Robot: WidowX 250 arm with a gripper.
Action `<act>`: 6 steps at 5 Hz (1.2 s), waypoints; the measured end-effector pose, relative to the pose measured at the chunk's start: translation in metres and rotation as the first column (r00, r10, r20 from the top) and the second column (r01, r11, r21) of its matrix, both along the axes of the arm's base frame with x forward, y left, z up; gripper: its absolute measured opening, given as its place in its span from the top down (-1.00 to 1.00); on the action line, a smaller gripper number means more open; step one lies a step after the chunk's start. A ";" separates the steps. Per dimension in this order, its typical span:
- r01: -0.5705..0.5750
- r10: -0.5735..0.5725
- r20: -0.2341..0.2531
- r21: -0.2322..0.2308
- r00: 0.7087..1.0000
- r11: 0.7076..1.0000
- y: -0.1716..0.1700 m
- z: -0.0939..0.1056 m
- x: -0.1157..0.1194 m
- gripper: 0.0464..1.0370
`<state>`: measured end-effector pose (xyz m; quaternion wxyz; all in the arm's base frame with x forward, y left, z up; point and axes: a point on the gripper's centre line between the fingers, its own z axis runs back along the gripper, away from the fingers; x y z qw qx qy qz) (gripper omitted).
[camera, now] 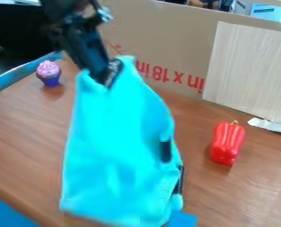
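Camera view: left of the turquoise cloth [115, 150], a toy cupcake [48, 73] stands on the bench [24, 128]. The tool [111, 74] is closed on the cloth's top edge, and the cloth hangs below; carrying it seems the step in hand. The next move calls for a secure pinch and clearance from the red pepper [228, 142], right of the cloth.

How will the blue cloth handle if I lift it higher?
Probably floppy: the cloth hangs from the gripper in a broad, sagging drape, so its lower end may swing or trail. It looks like soft fabric, so likely light for its size and hard to break.
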<state>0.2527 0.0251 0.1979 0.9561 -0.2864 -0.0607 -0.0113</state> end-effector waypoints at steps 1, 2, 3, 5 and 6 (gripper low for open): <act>-0.019 0.019 -0.002 -0.031 1.000 0.999 0.019 -0.002 0.011 0.99; -0.122 0.121 -0.033 -0.034 0.992 0.992 0.059 -0.025 0.028 0.99; -0.188 0.188 -0.097 0.000 0.977 0.982 0.094 -0.062 0.054 0.99; -0.269 0.281 -0.155 0.090 0.947 0.959 0.145 -0.120 0.098 0.99; -0.291 0.307 -0.143 0.123 0.941 0.949 0.161 -0.135 0.110 0.99</act>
